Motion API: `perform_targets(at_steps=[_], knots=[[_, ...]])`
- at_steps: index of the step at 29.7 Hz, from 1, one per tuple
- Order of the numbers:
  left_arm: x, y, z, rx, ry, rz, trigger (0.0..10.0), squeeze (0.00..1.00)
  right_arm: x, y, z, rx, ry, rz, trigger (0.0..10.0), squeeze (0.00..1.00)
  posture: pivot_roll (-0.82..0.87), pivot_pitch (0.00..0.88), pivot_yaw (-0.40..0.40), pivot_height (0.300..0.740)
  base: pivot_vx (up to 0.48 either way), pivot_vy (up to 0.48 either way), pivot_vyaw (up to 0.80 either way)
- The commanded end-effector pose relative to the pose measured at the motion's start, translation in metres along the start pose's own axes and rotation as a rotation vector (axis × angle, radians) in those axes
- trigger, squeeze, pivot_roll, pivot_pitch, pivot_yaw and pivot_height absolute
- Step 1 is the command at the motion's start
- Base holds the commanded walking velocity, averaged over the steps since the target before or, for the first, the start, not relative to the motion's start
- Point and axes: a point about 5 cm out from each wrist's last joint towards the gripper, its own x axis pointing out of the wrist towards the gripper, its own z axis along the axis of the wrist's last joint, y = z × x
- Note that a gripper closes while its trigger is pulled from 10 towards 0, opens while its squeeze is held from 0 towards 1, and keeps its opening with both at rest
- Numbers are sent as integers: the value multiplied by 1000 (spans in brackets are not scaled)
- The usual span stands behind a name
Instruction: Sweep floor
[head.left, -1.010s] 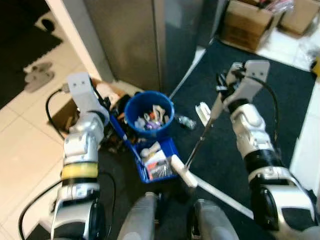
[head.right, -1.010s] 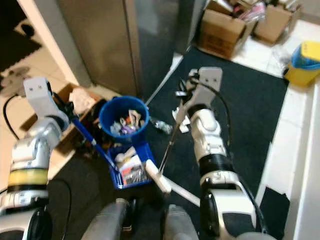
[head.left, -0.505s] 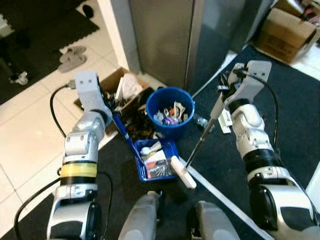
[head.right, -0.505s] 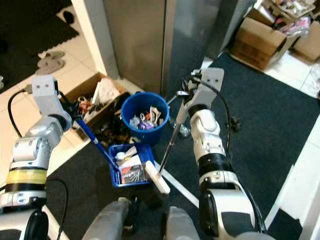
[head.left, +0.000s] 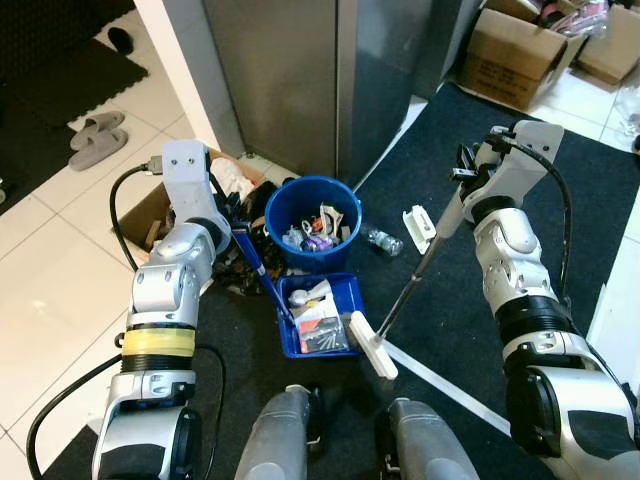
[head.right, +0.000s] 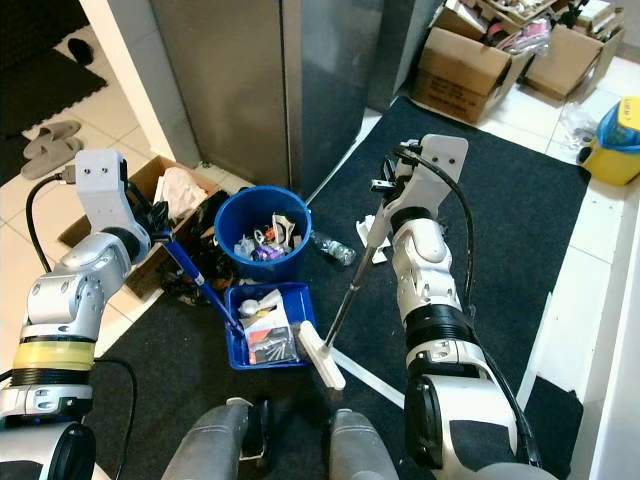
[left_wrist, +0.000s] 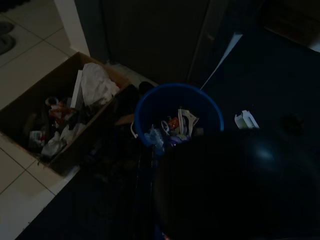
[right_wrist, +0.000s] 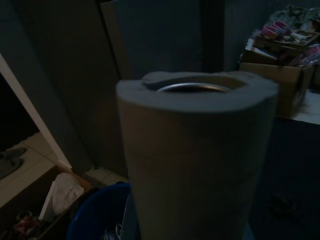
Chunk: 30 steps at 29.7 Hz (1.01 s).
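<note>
Right hand (head.right: 385, 218) grips broom (head.right: 345, 298) (dustpan (head.right: 262, 328) beside)

Dark mat (head.left: 560, 200) with blue bucket (head.left: 315, 220), blue dustpan (head.left: 318, 318), white scrap (head.left: 418, 227).

Occlusions and cut-offs, as I read them.

Left gripper (head.left: 226, 212) fingers sit behind the wrist housing and the blue dustpan handle (head.left: 256, 268), so I can't read how they stand. Right gripper (head.right: 383, 208) fingers are likewise masked by the wrist block around the broom handle (head.right: 350, 283). In the right wrist view the grey foam grip (right_wrist: 192, 160) blocks most of the scene; in the left wrist view a dark rounded mass (left_wrist: 240, 185) covers one corner. Items in the blue bucket (head.left: 292, 207) and dustpan tray (head.left: 345, 290) are too small to identify. Cardboard boxes (head.right: 462, 60) run off the top edge.
</note>
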Motion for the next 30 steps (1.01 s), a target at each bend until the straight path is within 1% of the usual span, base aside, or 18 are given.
perform_targets(at_steps=[1, 3, 7, 9, 10, 11, 13, 16, 18, 20, 21, 22, 23, 24, 27, 28, 29, 30], knots=[[-3, -2, 6, -14, -34, -17, 10000, 0, 1, -3, 0, -3, 1, -35, 10000, 0, 4, 50, 34, 740, 0, 0, 0], [-3, -4, 6, -15, -32, -24, 10000, 0, 1, -8, 1, -12, -3, -72, 10000, 0, 5, 50, 34, 740, 0, 0, 0], [-6, -14, 7, 14, -35, -91, 10000, 0, -4, -48, 17, -83, -80, -374, 10000, 0, 7, 50, 33, 740, 0, 0, 0], [-6, -16, 7, 40, -33, -100, 10000, 0, -6, -60, 27, -78, -135, -427, 10000, 0, 10, 51, 33, 740, 0, 0, 0], [-6, -14, 6, 42, -28, -94, 10000, 0, -6, -59, 32, -47, -165, -402, 10000, 0, 10, 51, 33, 740, 0, 0, 0], [-6, -14, 6, 42, -28, -94, 10000, 0, -6, -59, 32, -47, -165, -402, 10000, 0, 10, 51, 33, 740, 0, 0, 0], [-4, -9, 1, 49, -3, -59, 10000, 0, -1, -54, 49, 30, -238, -307, 10000, 0, 6, 52, 37, 740, 0, 0, 0], [-2, -5, -4, 63, 20, -20, 10000, 0, 3, -49, 65, 48, -282, -248, 10000, 0, 6, 52, 37, 740, 0, 0, 0], [0, -4, -5, 65, 32, -3, 10000, 0, 6, -50, 89, -50, -352, -260, 10000, 0, 7, 53, 37, 740, 0, 0, 0], [1, -5, -6, 70, 38, -8, 10000, 0, 7, -53, 101, -92, -375, -276, 10000, 0, 3, 52, 38, 740, 0, 0, 0], [0, -6, -5, 68, 35, -12, 10000, 0, 7, -55, 102, -136, -381, -280, 10000, 0, 3, 52, 38, 740, 0, 0, 0], [-1, -8, -2, 57, 20, -29, 10000, 0, 7, -60, 100, -224, -365, -298, 10000, 0, 1, 50, 38, 740, 0, 0, 0], [-1, -8, -2, 57, 20, -29, 10000, 0, 7, -60, 100, -224, -365, -298, 10000, 0, 1, 50, 38, 740, 0, 0, 0], [-3, -10, 2, 49, 4, -46, 10000, 0, 6, -64, 95, -271, -345, -309, 10000, 0, 4, 48, 37, 740, 0, 0, 0], [-7, -14, 13, 57, -41, -79, 10000, 0, 3, -70, 80, -252, -288, -317, 10000, 0, 10, 49, 37, 740, 0, 0, 0], [-7, -14, 13, 57, -41, -79, 10000, 0, 3, -70, 80, -252, -288, -317, 10000, 0, 10, 49, 37, 740, 0, 0, 0], [-11, -16, 24, 73, -75, -88, 10000, 0, 2, -72, 69, -231, -244, -328, 10000, 0, 11, 49, 38, 740, 0, 0, 0], [-11, -16, 24, 73, -75, -88, 10000, 0, 2, -72, 69, -231, -244, -328, 10000, 0, 11, 49, 38, 740, 0, 0, 0]])
